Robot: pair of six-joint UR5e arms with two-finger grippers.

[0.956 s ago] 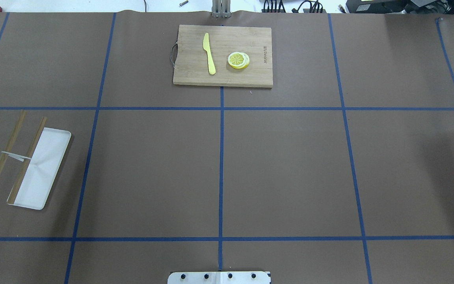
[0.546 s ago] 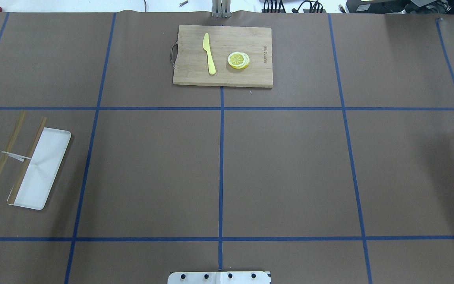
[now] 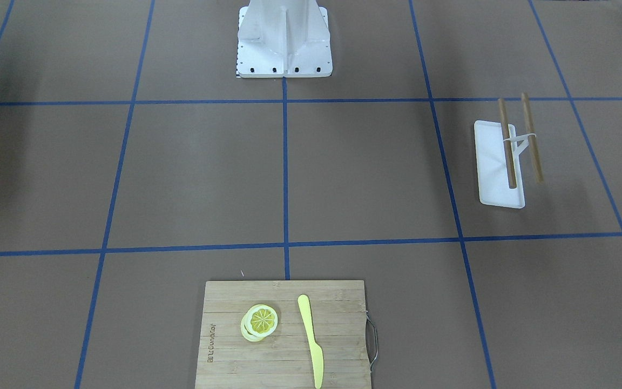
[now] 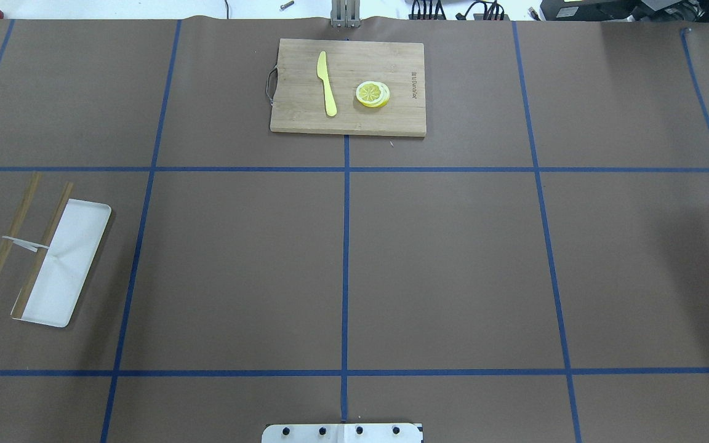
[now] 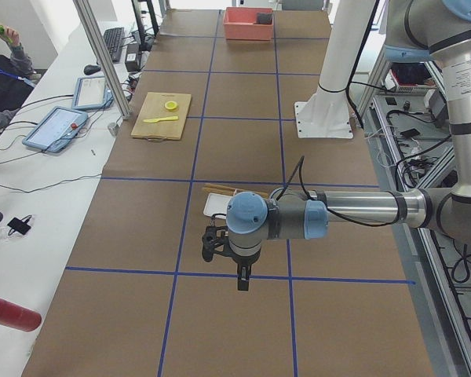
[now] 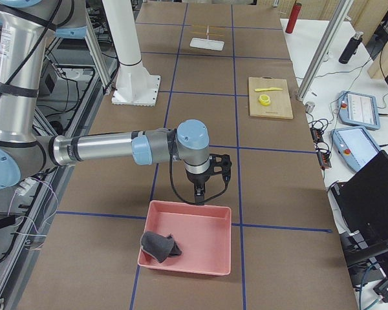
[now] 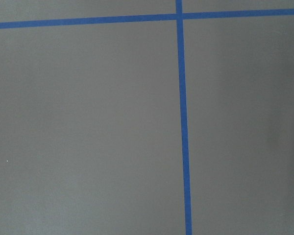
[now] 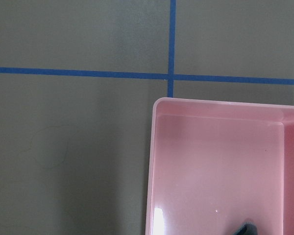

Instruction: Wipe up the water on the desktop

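The desktop (image 4: 453,264) is a matte brown surface with a grid of blue tape lines. No clear puddle shows; the right wrist view has only a faint curved outline on the desktop (image 8: 49,147). A pink bin (image 6: 200,223) holds a dark grey cloth (image 6: 158,247). My right gripper (image 6: 200,196) hangs high above the bin, fingers pointing down. My left gripper (image 5: 242,284) hangs over bare desktop near a tape crossing. Both show only in the side views, so I cannot tell whether they are open or shut.
A bamboo cutting board (image 4: 293,117) with a yellow knife (image 4: 327,83) and lemon slices (image 4: 372,93) lies at the far middle. A white tray (image 4: 71,277) with chopsticks (image 4: 7,246) lies on the left. The robot base (image 3: 284,38) stands at the near edge.
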